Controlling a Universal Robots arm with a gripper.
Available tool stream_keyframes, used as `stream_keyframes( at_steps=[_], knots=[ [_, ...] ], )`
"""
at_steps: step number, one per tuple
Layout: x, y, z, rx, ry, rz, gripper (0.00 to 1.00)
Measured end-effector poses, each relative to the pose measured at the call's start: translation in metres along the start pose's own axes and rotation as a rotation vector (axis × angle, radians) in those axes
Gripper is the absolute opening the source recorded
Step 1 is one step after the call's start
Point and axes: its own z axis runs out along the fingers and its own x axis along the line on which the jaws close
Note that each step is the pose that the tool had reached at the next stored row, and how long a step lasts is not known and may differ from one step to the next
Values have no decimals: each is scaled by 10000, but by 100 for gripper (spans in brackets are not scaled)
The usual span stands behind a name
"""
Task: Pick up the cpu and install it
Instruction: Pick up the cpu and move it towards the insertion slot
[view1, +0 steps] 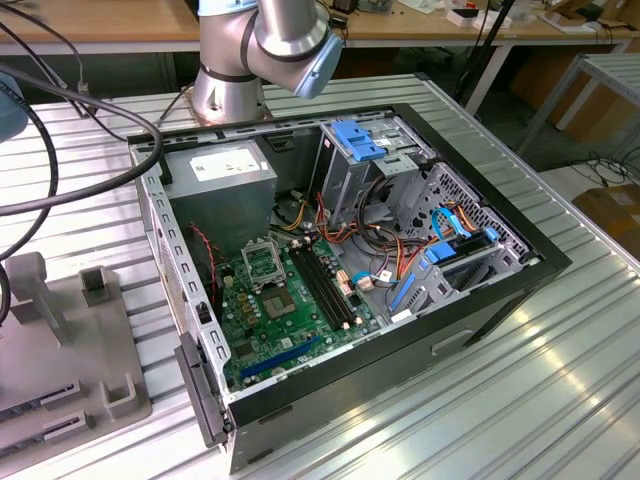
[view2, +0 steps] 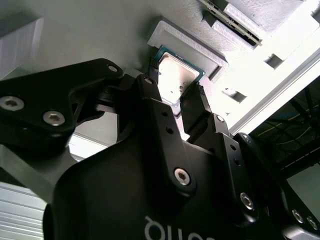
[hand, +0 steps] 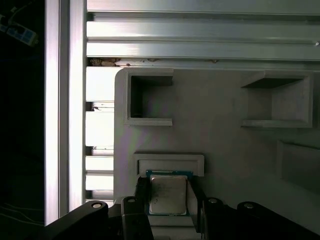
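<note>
Just beside grey holder lip (hand: 170, 164), gripper (hand: 168, 187) clamps cpu (hand: 168, 196) by opposite edges.

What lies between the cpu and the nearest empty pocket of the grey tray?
In the first wrist view, only the raised rim of the cpu nest, then bare grey tray up to the pocket.
</note>
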Motion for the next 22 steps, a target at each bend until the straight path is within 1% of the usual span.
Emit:
stream_keyframes(
  at_steps=[10,16,22],
  knots=[
    [-4,0,-13,2,8,1,45],
    [-7,0,-14,26,9,1,45],
    [-9,0,-20,34,16,2,45]
  ],
)
